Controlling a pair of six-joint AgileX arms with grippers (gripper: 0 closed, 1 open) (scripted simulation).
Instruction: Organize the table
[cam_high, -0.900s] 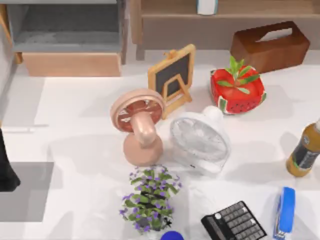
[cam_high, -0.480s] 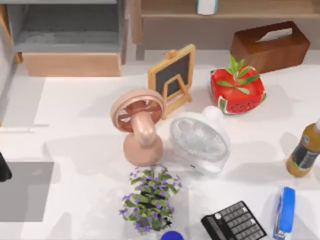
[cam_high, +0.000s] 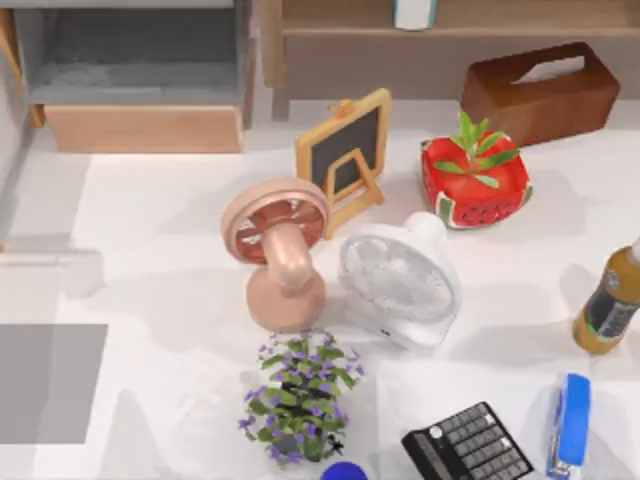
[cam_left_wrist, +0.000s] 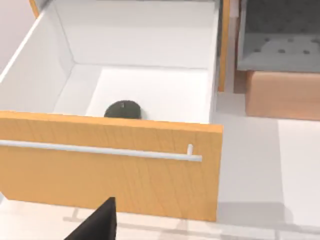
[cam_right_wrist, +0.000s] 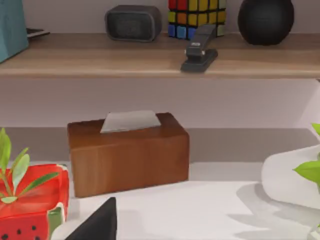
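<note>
The desk (cam_high: 150, 220) spreads white and plain across the top view, its long axis running left to right, crowded around the middle and right. The left arm hangs over an open wooden drawer (cam_left_wrist: 110, 165) holding a dark round object (cam_left_wrist: 122, 109); one dark finger (cam_left_wrist: 97, 225) shows, so whether the fingers are apart I cannot tell. The right arm faces a wooden tissue box (cam_right_wrist: 127, 152); its fingers (cam_right_wrist: 97, 225) likewise cannot be judged
</note>
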